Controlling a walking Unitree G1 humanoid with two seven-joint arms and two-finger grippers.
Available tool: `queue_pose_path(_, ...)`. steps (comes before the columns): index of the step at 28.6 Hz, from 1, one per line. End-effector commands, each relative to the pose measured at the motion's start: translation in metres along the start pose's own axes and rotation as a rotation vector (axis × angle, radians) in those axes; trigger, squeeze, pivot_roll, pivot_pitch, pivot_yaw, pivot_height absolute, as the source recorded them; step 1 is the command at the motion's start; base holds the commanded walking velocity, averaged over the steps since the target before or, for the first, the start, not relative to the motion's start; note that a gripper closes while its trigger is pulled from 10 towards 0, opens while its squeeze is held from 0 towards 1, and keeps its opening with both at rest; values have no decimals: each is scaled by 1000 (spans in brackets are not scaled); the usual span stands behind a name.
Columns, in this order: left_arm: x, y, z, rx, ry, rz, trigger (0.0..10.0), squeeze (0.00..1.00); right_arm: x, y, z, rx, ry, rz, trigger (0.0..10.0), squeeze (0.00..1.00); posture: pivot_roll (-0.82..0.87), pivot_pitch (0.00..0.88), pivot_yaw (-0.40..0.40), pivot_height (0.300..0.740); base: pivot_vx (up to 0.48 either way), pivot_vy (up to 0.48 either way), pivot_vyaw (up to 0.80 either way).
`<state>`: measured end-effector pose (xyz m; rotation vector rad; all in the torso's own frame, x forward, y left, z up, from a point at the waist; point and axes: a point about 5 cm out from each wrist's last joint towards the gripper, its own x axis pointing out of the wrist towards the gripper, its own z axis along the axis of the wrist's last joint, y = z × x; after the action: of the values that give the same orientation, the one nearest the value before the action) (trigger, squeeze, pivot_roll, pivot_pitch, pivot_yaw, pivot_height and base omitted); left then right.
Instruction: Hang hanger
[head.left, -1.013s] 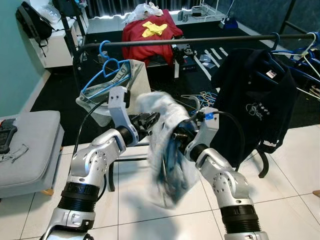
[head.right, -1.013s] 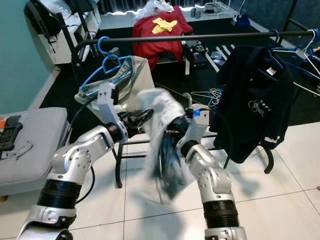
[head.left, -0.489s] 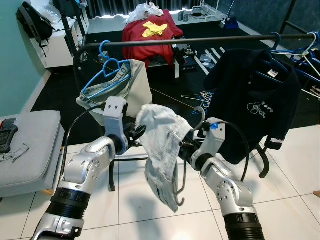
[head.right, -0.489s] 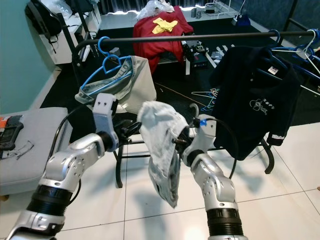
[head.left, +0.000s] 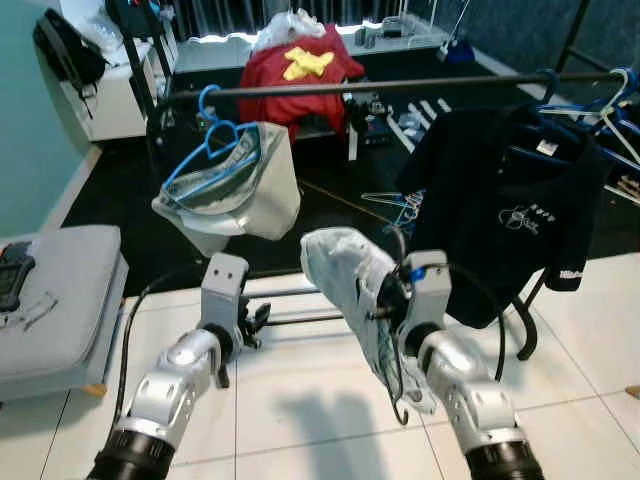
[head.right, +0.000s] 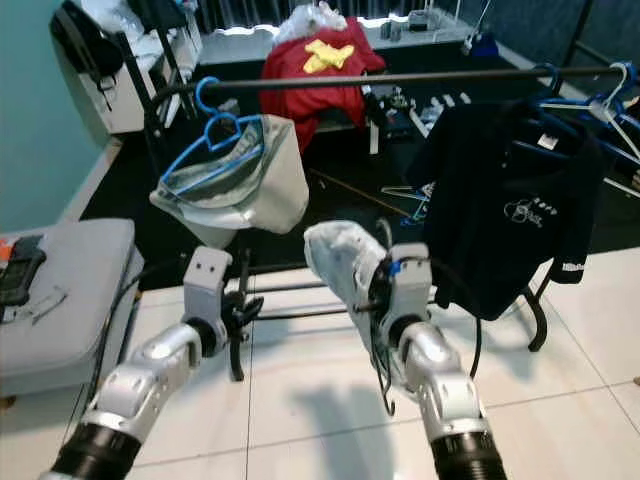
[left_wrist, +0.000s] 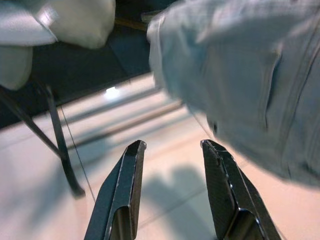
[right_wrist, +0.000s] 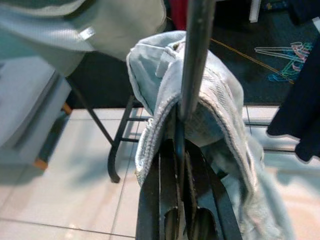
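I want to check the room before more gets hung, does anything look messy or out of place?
Yes. Loose hangers lie tangled on the dark floor behind the rail, and a red garment is heaped on something at the back. The pale garment on the right gripper's hanger is bunched, not draped flat.

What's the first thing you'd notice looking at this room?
The right gripper, front and centre, shut on a dark hanger draped with a pale blue garment. Behind it a long black rail carries a grey garment at left and a black shirt at right.
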<state>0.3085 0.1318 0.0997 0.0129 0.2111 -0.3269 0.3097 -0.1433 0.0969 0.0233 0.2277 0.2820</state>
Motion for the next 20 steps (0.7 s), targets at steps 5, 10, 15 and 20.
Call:
queue_pose_path(5,-13,26,-14,-19,-71,200,10000,0,-12,13,-8,-85,-95,191,10000,0,-26,0,5,740,0,0,0)
queue_pose_path(10,-11,60,15,-21,-214,351,10000,0,-24,16,3,-67,-220,416,10000,0,-1,0,-19,740,0,0,0)
queue_pose_path(15,-10,71,25,-24,-230,397,10000,0,-28,14,9,-100,-252,489,10000,0,8,0,-20,740,0,0,0)
queue_pose_path(20,-19,103,43,6,-216,467,10000,0,-40,-6,23,-276,-257,609,10000,0,8,0,-1,740,0,0,0)
